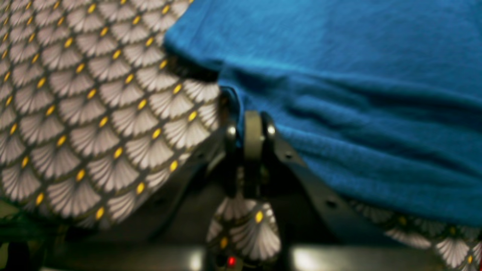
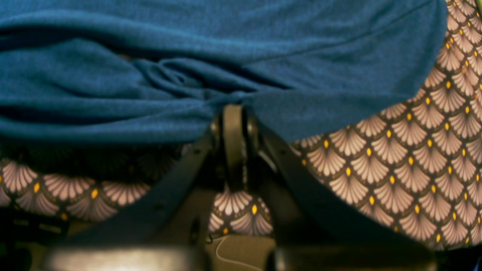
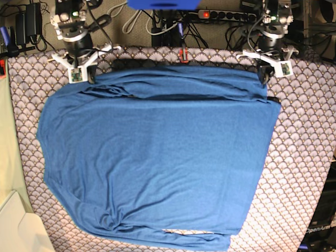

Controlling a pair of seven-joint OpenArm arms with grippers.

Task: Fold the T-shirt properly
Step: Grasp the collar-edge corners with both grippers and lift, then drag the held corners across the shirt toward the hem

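The blue T-shirt (image 3: 157, 157) lies spread over most of the table, its far edge doubled into a rumpled band between the two arms. My left gripper (image 3: 264, 79) is at the far right corner of that band. In the left wrist view the left gripper (image 1: 251, 113) is shut, its tips pinching the edge of the T-shirt (image 1: 339, 56). My right gripper (image 3: 90, 79) is at the far left corner. Seen from the right wrist, the right gripper (image 2: 233, 107) is shut, and the T-shirt (image 2: 188, 37) bunches into folds that run to its tips.
A scallop-patterned table cover (image 3: 299, 157) shows around the shirt, widest on the right. A small red object (image 3: 183, 54) sits at the far table edge. A power strip (image 3: 231, 14) and cables lie behind the table. A cream surface (image 3: 16, 226) adjoins the near left corner.
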